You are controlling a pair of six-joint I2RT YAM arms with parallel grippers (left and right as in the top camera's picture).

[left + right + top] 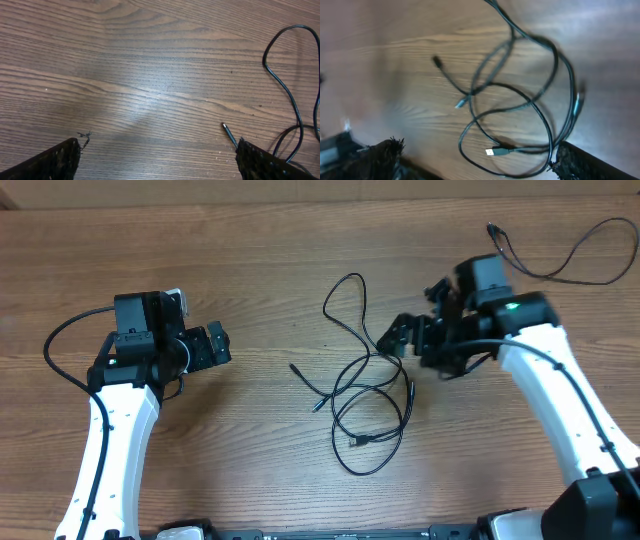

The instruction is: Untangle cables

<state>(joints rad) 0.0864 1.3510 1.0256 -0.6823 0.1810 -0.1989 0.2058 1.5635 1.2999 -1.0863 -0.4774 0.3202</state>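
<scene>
Cables (pixel 408 395) in tangle, ctr table (pixel 260 270)

The cables (pixel 475 91) are blurred in the right wrist view, cut off at top.

The place looked like a robotics lab or test bench. 2 white robot arms, the left arm (pixel 105 440) and the right arm (pixel 560 395), rose from a dark mounting rail (pixel 350 534) along the near edge of a wood-grain table (pixel 250 250). Each arm carried boxy black motor housings and its own thick black wiring, and a small green status light (pixel 513 306) glowed on the right one. Thin black cables (pixel 370 405) lay in loose loops on the bare tabletop between the arms, set out like test material. In the left wrist view the wood grain showed a pale sheen (pixel 145 100).
</scene>
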